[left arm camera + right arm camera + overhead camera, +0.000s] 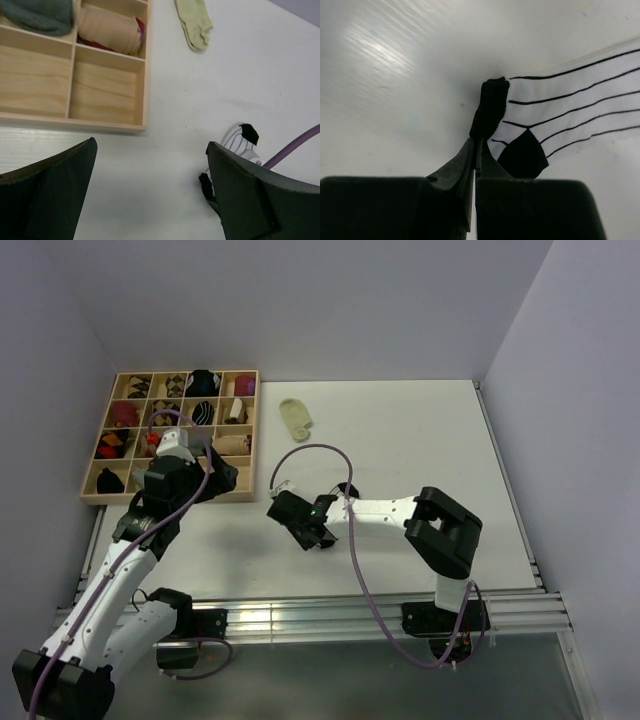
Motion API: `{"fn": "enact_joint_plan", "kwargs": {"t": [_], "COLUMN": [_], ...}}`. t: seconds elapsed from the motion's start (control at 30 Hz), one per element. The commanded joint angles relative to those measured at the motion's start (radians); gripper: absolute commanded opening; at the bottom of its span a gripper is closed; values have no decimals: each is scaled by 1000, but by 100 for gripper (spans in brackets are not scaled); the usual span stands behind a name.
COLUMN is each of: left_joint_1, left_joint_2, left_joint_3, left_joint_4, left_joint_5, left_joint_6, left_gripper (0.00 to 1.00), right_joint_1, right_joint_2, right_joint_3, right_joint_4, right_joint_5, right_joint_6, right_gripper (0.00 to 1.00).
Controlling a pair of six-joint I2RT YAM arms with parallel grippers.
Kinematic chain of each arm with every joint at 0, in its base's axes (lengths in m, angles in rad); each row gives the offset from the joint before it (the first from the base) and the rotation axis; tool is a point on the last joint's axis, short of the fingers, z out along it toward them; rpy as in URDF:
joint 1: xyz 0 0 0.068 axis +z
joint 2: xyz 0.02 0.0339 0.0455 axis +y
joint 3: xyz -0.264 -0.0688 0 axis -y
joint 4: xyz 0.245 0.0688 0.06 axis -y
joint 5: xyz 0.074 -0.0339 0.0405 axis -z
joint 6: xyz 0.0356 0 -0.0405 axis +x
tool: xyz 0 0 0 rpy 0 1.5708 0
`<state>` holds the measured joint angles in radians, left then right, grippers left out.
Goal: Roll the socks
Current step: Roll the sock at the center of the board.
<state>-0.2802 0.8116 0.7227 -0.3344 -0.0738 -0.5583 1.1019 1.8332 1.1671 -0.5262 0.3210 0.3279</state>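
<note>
Could lose the striped sock (580, 100) on the first turn: pinched, by the look of it, only at the very edge of its black cuff, at the extreme tips of the right hand (475, 145), clenched tight on that thin fold. Might also drag along the counter (420, 430) instead of rolling, the far end being pinned by nothing. Lies flat just ahead and to the right of those tips in the wrist view, black heel patch touching or nearly touching them. Left hand (152, 170) released wide, grasping nothing, hovering near the wooden tray (145, 75) with the striped sock just beside its right finger. Pale yellow-green sock (296, 418) well apart, further up the counter beside the tray, untouched
</note>
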Motion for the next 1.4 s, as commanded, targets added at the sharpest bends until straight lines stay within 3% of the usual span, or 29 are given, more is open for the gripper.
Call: {"fn": "enact_joint_plan", "kwargs": {"t": [0.0,0.3,0.67,1.1,1.37], "left_joint_1": [-54,-261,-361,-415,-416], "left_joint_2": [49,243,475,716,834], "left_joint_3": [-3,-48,-3,132,176], "left_joint_4": [5,87,164,201,163], "left_joint_5": [65,17,37,63,98], "left_joint_6": [-89,-222,-290,-276,-230], "left_gripper": [98,96,95,88,66], "right_joint_1": [-49,-200,-356,-390,-410], "right_joint_2": [-86,-198,-209,-203,-207], "right_joint_3": [-9,-147,-319,-353,-365], "right_joint_4": [118,313,566,601,618], "right_joint_5": [-207,-549,-833,-869,-887], "right_joint_6": [13,39,132,122,134], "right_gripper": [0,0,0,0,0]}}
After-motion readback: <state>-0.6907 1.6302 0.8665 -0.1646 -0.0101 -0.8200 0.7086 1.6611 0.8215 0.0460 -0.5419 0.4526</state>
